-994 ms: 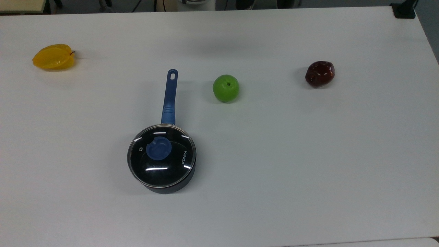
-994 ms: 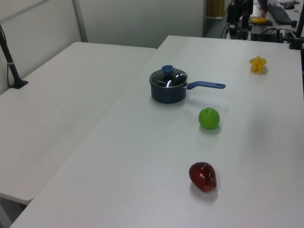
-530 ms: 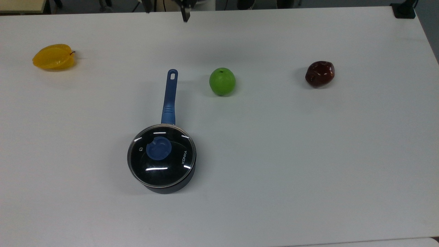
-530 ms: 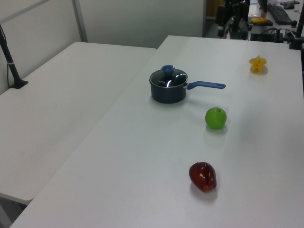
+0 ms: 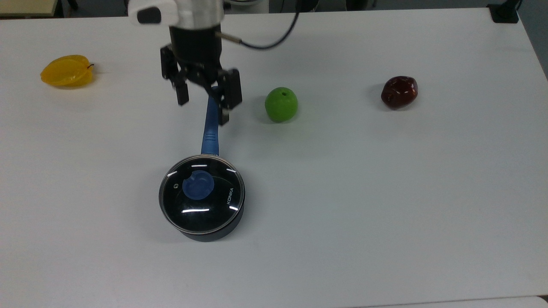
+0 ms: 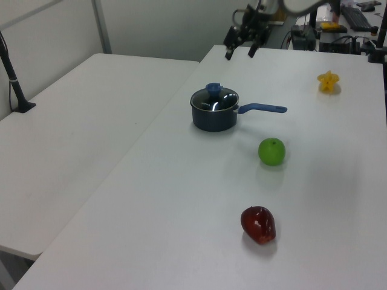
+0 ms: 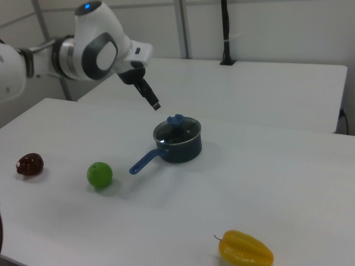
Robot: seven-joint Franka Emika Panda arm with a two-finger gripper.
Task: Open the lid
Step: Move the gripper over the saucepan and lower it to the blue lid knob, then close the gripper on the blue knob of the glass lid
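Observation:
The round glass lid (image 5: 210,206) with its blue knob (image 5: 198,185) sits shut on the black saucepan (image 5: 212,234), whose long blue handle (image 5: 209,133) points to the top view's upper edge. My gripper (image 5: 204,105) hangs open and empty above the far end of that handle, well above the table and apart from the lid. In the left view the gripper (image 6: 239,53) is high up behind the lid (image 6: 215,100). In the right view the gripper (image 7: 155,105) is above and left of the lid (image 7: 177,129).
A green apple (image 5: 281,105) lies just right of the pan handle in the top view. A dark red fruit (image 5: 399,91) is farther right and a yellow starfruit (image 5: 67,70) is at the far left. A second white table (image 6: 72,139) adjoins in the left view.
The arm has come in from the top view's upper edge and the gripper now hangs over the pan handle's end. The green apple has shifted slightly. Pan and lid have not moved.

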